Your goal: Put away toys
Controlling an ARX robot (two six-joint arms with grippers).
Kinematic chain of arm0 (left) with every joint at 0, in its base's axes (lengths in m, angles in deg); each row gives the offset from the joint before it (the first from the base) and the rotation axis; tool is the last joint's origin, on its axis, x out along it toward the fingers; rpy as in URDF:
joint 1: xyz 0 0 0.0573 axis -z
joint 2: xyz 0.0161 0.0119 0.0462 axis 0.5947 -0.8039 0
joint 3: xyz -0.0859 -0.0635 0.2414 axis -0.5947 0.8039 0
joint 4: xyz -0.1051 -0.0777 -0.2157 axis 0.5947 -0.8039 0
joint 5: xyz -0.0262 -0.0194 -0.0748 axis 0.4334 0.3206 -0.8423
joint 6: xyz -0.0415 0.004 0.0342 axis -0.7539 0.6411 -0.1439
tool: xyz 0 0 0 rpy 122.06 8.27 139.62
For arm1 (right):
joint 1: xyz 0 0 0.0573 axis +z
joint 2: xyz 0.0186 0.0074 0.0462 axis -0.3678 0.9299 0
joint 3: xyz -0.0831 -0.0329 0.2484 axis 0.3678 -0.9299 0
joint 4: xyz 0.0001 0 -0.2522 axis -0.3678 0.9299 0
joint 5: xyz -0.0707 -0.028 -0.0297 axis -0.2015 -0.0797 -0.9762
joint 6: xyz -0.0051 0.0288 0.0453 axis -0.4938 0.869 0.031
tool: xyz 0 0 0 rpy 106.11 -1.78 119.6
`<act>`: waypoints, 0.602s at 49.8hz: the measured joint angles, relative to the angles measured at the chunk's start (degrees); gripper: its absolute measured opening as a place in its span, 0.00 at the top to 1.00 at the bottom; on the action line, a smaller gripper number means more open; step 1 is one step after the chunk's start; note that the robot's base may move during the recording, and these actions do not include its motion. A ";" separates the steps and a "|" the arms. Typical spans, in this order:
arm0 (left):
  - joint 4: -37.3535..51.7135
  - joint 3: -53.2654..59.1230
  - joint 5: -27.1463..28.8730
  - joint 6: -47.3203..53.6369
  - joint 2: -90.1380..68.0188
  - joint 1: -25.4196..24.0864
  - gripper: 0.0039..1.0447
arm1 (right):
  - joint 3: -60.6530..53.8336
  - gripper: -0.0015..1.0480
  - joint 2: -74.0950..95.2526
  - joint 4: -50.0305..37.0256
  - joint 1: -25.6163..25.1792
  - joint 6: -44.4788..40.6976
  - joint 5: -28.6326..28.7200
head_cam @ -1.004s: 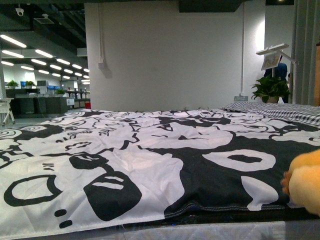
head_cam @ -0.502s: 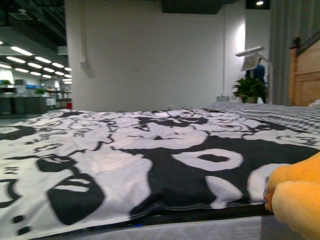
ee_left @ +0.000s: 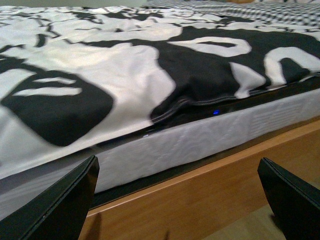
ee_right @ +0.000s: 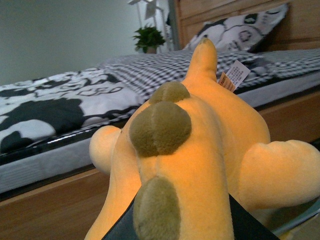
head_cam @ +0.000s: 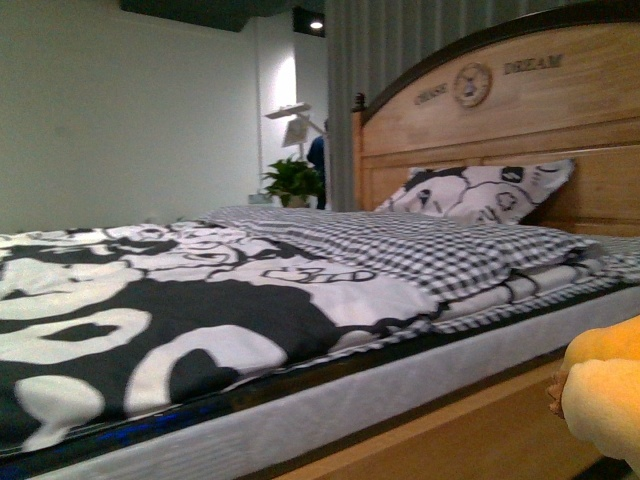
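The orange-yellow plush animal fills the right wrist view, with olive-brown spots along its back and a paper tag near its far end. My right gripper is shut on it, its dark fingers pressing the body from both sides. In the front view only a rounded part of the plush animal shows, at the lower right beside the bed. My left gripper is open with nothing between its fingers, and it faces the bed's wooden side rail.
The bed carries a black-and-white patterned duvet, a checked blanket and a patterned pillow against the wooden headboard. The mattress edge runs above the rail. A potted plant stands beyond the bed.
The front view has swung right: the headboard, pillow and checked blanket now show more fully. The plush animal stays at the lower right, still held.
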 joint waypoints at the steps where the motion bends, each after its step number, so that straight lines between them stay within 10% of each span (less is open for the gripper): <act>1: 0.00 0.00 0.02 0.00 0.00 0.00 0.05 | -0.02 0.82 0.00 0.00 0.00 0.00 0.00; 30: 0.00 0.00 0.02 0.00 0.00 -0.02 0.05 | -0.02 0.82 -0.02 0.00 -0.02 -0.02 -0.09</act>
